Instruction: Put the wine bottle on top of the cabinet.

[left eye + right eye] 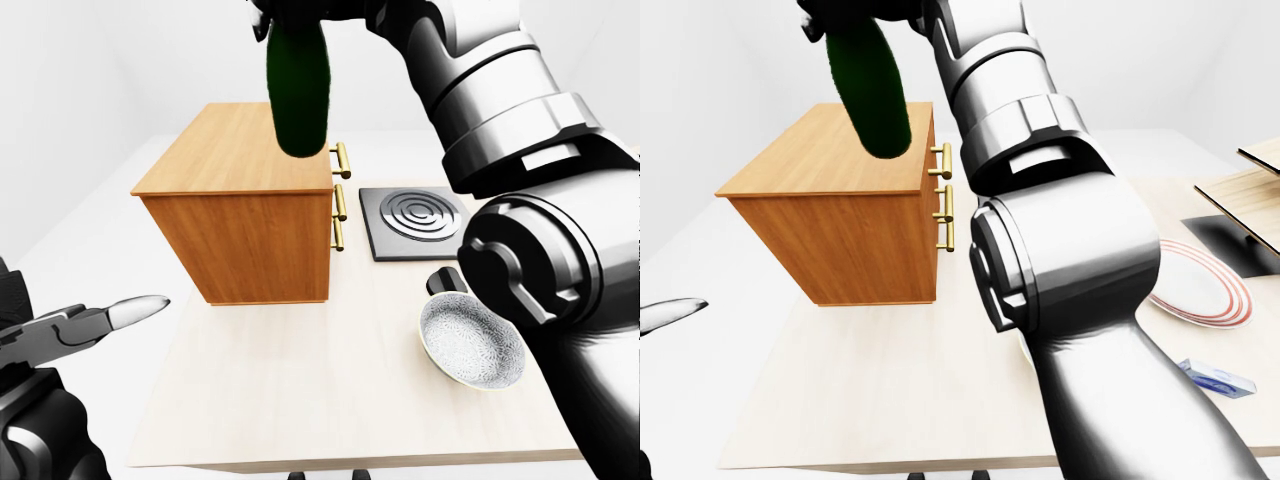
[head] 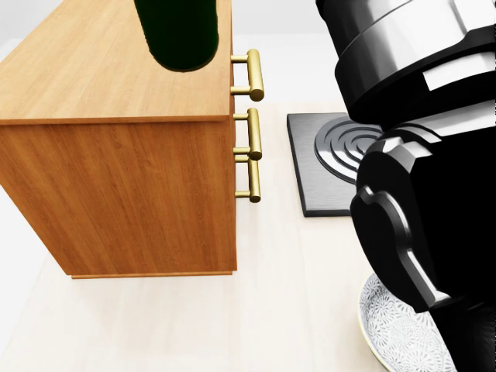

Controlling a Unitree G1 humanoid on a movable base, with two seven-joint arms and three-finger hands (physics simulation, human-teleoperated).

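Note:
A dark green wine bottle (image 1: 299, 90) hangs bottom-down, slightly tilted, in the air over the right part of the wooden cabinet's top (image 1: 235, 150). My right hand (image 1: 290, 15) is shut round its upper part at the top edge of the left-eye view, and the neck is hidden. In the head view the bottle's base (image 2: 182, 31) shows over the cabinet top near its right edge, apart from the wood. My left hand (image 1: 100, 320) is low at the left of the left-eye view, fingers open and holding nothing.
Gold handles (image 1: 343, 190) stick out of the cabinet's right face. To their right lie a grey hob plate (image 1: 413, 220), a black knob (image 1: 445, 280) and a patterned bowl (image 1: 470, 345). A red-ringed plate (image 1: 1200, 290) and a blue packet (image 1: 1220, 380) lie farther right.

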